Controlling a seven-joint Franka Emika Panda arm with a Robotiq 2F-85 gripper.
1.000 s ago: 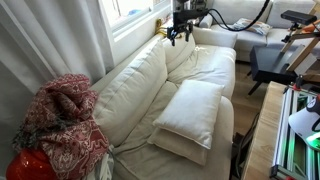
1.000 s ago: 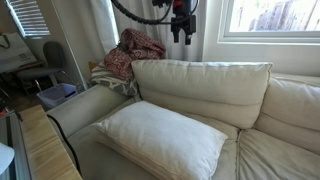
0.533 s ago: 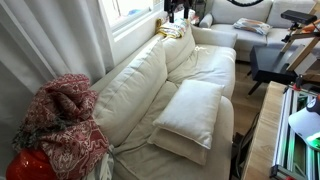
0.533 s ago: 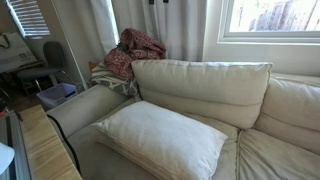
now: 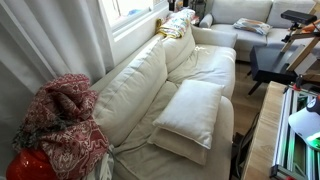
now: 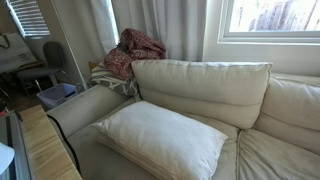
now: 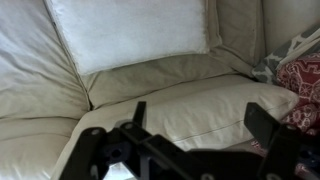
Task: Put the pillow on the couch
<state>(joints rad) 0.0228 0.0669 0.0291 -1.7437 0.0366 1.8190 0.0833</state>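
Note:
The pillow (image 5: 190, 115) is a large off-white cushion lying flat on the seat of the cream couch (image 5: 135, 85), at the end near the armrest. It shows in both exterior views (image 6: 160, 140), with the couch's back cushion (image 6: 200, 90) behind it. In the wrist view the pillow (image 7: 130, 30) lies at the top, on the couch (image 7: 60, 80). My gripper (image 7: 200, 112) hangs high above the couch back, its two dark fingers wide apart and empty. The gripper and arm are out of the second exterior view, and only the fingertips show at the top edge of the first.
A red patterned blanket (image 5: 60, 120) is heaped beside the couch's armrest (image 6: 135, 50) (image 7: 305, 80). A striped cloth (image 5: 178, 25) lies on the far couch back. A white sectional (image 5: 245, 15), a dark chair (image 5: 270, 65) and a wooden table (image 5: 262, 130) stand nearby.
The arm and gripper, seen above the couch back one second ago, have moved up, out of the second exterior view and almost out of the first. The pillow has not moved.

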